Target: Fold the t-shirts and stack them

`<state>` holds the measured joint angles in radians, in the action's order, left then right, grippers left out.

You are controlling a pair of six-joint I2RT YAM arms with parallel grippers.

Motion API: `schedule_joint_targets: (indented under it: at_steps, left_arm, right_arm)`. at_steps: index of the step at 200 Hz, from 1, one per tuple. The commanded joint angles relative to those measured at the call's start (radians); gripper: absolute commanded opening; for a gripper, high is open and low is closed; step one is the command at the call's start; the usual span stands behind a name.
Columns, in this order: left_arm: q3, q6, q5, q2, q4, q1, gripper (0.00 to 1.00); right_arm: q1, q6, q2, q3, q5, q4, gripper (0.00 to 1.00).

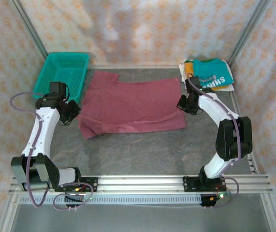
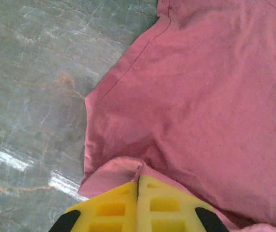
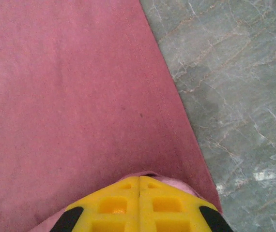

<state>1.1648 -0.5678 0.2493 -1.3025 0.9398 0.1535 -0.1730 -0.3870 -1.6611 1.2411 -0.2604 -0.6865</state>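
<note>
Though flat, one maroon t-shirt [image 1: 133, 106]; three stacked t-shirts [image 1: 213, 75].

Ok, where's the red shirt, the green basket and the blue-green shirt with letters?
maroon t-shirt [image 1: 133, 104]: top view, middle of its spread-out body.
teal basket [image 1: 63, 72]: top view, its bare mesh floor.
teal t-shirt [image 1: 213, 72]: top view, its front near the white print.

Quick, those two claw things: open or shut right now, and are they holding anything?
Left gripper: jaws closed, pinching an edge of the maroon t-shirt.
Right gripper: jaws closed, pinching the opposite edge of the same shirt.
</note>
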Motion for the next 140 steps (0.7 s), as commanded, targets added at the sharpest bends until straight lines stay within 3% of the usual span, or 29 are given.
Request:
schedule_joint_targets:
  at_steps: [1,87,95,103,108,123,140]
  left_arm:
    - [0.046,0.056,-0.04,-0.039,-0.045,0.008,0.0]
    - [0.239,0.086,-0.035,-0.318,-0.089,0.007,0.0]
    - [0.301,0.09,-0.028,-0.378,-0.082,0.007,0.12]
    - [0.374,0.101,-0.022,-0.443,-0.072,0.004,0.22]
    - [0.426,0.104,-0.035,-0.483,-0.054,0.0,0.27]
    - [0.565,0.113,-0.054,-0.571,0.001,-0.024,0.32]
    - [0.59,0.112,-0.143,-0.546,-0.021,-0.078,0.33]
  right_arm:
    - [0.006,0.02,-0.028,0.052,0.03,0.002,0.0]
    - [0.009,0.014,-0.159,0.16,0.049,0.032,0.02]
    - [0.01,0.014,-0.191,0.196,0.059,0.018,0.11]
    - [0.013,0.016,-0.225,0.248,0.07,-0.007,0.31]
    - [0.016,0.017,-0.244,0.279,0.074,-0.021,0.37]
    - [0.018,0.025,-0.272,0.358,0.084,-0.054,0.35]
    - [0.018,0.025,-0.24,0.369,0.08,-0.042,0.37]
